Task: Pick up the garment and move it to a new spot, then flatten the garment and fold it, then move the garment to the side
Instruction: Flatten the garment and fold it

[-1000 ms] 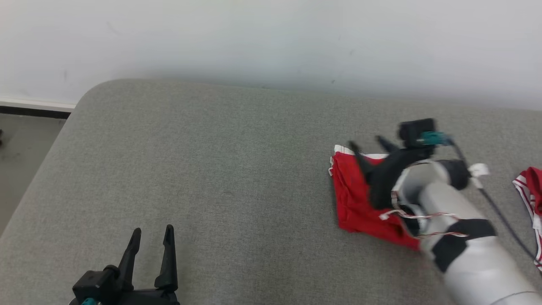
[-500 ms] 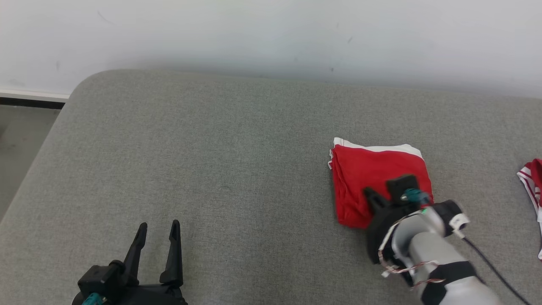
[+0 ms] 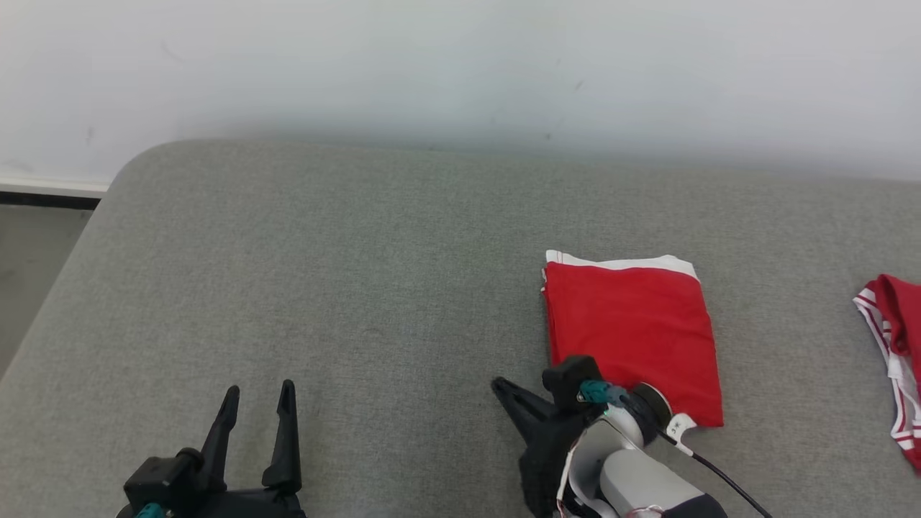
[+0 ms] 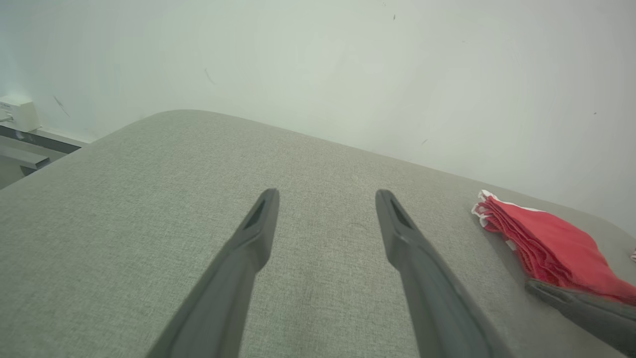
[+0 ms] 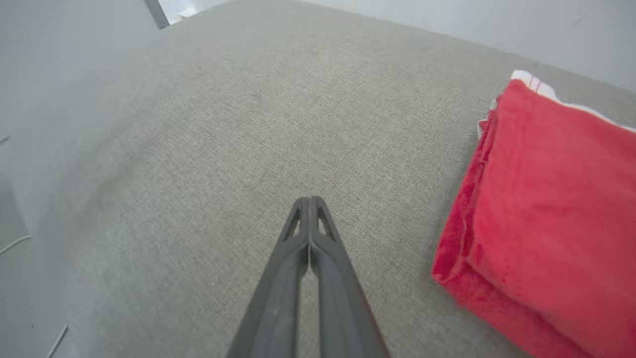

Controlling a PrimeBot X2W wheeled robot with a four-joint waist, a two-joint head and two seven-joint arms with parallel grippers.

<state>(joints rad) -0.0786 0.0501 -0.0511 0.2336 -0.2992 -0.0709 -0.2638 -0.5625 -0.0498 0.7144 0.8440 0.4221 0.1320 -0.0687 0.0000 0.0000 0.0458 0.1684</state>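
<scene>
While the left gripper point(image 3: 259, 389) is sitting at lower left, jaws spread wide and empty, the right gripper point(image 5: 309, 200) is pointing over bare grey cushion point(image 3: 374, 273), jaws pressed together, gripping nothing. The folded red garment point(image 3: 633, 324) is lying just right of it, apparently not touching. A red-and-white cloth point(image 3: 892, 338) is lying far right.

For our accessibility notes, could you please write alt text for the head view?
A folded red garment edged in white lies on a grey cushion. The right gripper, shut, is beside the garment's near left corner; the left gripper is open at lower left. A second striped garment lies far right.
</scene>
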